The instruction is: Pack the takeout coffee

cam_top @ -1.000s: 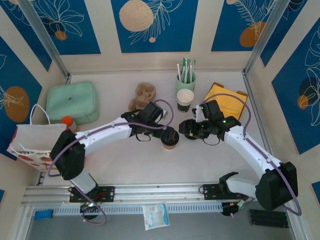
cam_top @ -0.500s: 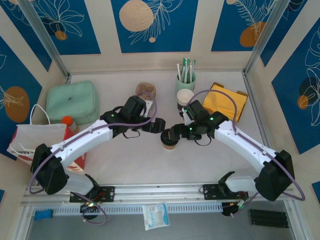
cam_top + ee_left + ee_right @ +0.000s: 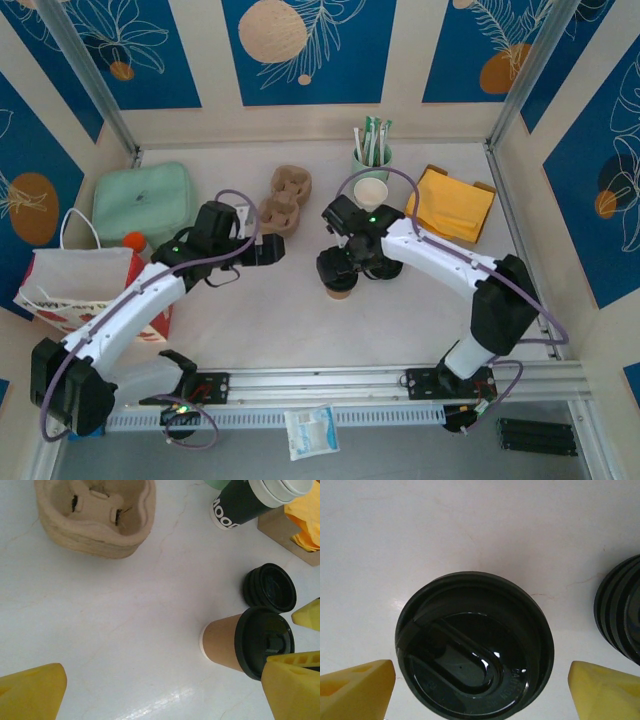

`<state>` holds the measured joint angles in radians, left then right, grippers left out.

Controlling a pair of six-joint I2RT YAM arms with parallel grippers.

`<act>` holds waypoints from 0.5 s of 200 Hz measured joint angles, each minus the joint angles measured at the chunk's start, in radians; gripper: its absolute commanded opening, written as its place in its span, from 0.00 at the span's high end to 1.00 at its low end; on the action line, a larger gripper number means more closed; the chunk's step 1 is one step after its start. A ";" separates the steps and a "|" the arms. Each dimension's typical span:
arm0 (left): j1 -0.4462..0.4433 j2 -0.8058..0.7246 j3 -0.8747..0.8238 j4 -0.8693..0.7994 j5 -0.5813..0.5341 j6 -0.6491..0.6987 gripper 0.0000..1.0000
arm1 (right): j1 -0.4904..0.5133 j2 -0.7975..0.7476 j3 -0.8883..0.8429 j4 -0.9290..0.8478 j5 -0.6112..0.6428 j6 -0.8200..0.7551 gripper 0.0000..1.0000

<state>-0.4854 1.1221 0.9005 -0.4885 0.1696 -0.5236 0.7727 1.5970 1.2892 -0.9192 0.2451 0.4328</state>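
Observation:
A white cup with a dark band (image 3: 239, 504) stands at the back beside the pale green cup of sticks (image 3: 371, 152), apart from both grippers. In the middle stands the takeout coffee, a brown paper cup (image 3: 340, 287) with a black lid (image 3: 472, 665) on it. My right gripper (image 3: 340, 266) hovers straight above that lid, open, its yellow fingertips (image 3: 355, 692) wide of the rim on either side. My left gripper (image 3: 264, 250) is open to the left of the brown cup (image 3: 222, 642), nothing between its fingers.
A brown pulp cup carrier (image 3: 286, 194) lies behind my left gripper. A stack of black lids (image 3: 270, 587) sits just right of the brown cup. A yellow napkin box (image 3: 452, 204) is at back right. A green pouch (image 3: 145, 202), a paper bag (image 3: 68, 285) and a red-capped bottle (image 3: 134, 241) are on the left.
My left gripper has drawn back to the left, away from the brown cup. My right gripper has swung left from the lid stack to above the cup and opened wider.

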 measured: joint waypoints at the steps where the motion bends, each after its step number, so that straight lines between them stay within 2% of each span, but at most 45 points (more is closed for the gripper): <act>1: 0.002 -0.002 -0.001 0.000 0.002 0.000 0.01 | 0.001 0.003 0.002 -0.002 0.002 0.000 0.10; 58: 0.041 -0.026 -0.043 0.001 0.040 -0.003 0.00 | 0.022 0.045 0.040 -0.023 0.037 -0.015 0.09; 100: 0.048 -0.030 -0.049 0.001 0.049 -0.003 0.01 | 0.025 0.075 0.040 -0.025 0.042 -0.019 0.17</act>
<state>-0.4374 1.0920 0.8513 -0.4873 0.2188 -0.5266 0.7979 1.6722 1.3296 -0.9440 0.2867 0.4141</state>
